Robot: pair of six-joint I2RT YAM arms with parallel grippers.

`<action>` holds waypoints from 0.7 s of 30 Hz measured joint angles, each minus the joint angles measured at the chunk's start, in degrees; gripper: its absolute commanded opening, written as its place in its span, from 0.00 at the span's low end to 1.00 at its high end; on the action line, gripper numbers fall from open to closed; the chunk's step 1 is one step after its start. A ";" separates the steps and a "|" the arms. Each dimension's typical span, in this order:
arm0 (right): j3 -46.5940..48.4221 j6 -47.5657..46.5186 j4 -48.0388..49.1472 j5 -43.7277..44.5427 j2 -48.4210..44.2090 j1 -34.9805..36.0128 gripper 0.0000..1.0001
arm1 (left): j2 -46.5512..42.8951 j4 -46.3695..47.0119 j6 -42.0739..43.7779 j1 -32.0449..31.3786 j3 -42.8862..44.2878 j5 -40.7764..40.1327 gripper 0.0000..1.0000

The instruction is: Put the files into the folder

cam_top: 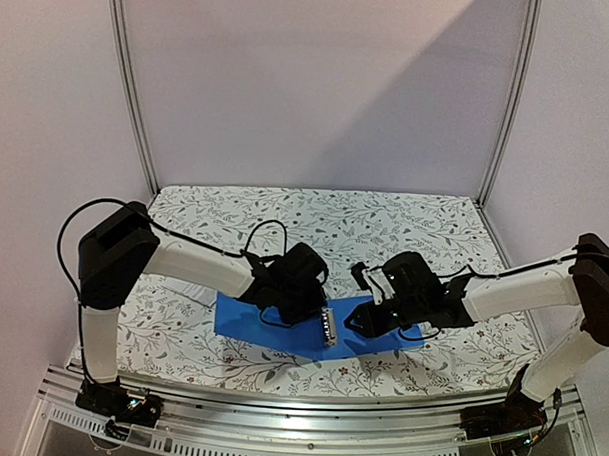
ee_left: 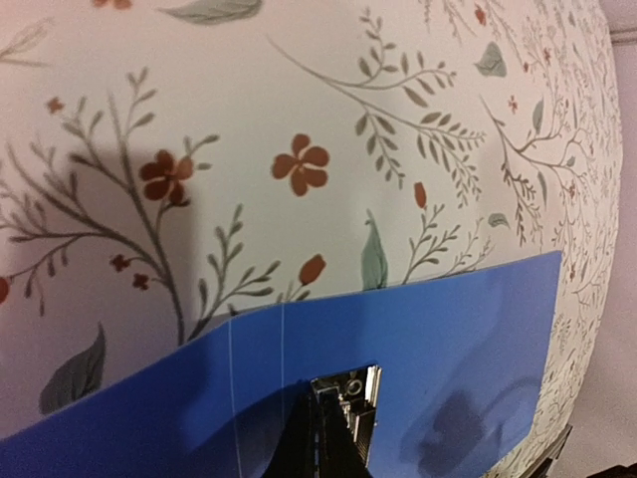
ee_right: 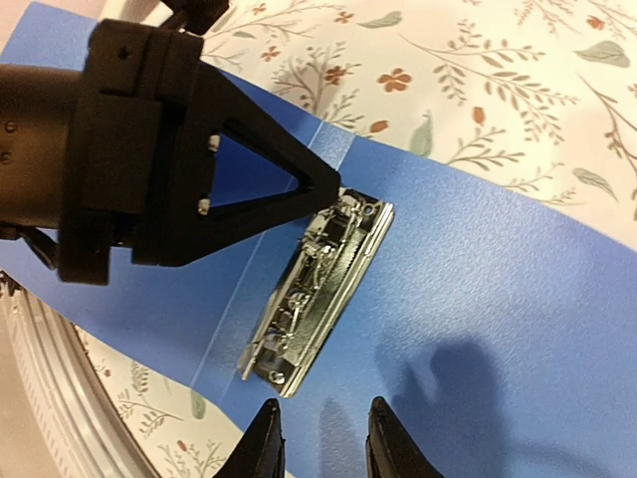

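Currently my left end effector [ee_right: 328, 187] has its fingers pressed together, the tip touching one end of the metal ring clip [ee_right: 318, 289]. The blue folder [ee_right: 498, 299] lies open and flat on the flowered counter [ee_right: 478, 80], directly beneath it. My right end effector [ee_right: 323, 438] hovers over the folder with fingers slightly apart, gripping nothing, the ring clip just ahead.

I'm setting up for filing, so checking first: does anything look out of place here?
The blue folder lies open, slightly askew, on the floral cloth. The left gripper, jaws shut, sits at its metal ring mechanism. Oddly, no files show in any view.
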 measured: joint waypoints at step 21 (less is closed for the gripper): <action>4.70 3.78 -0.44 -9.27 7.19 1.22 0.23 | -2.82 4.92 -7.26 -0.04 -5.90 -1.38 0.00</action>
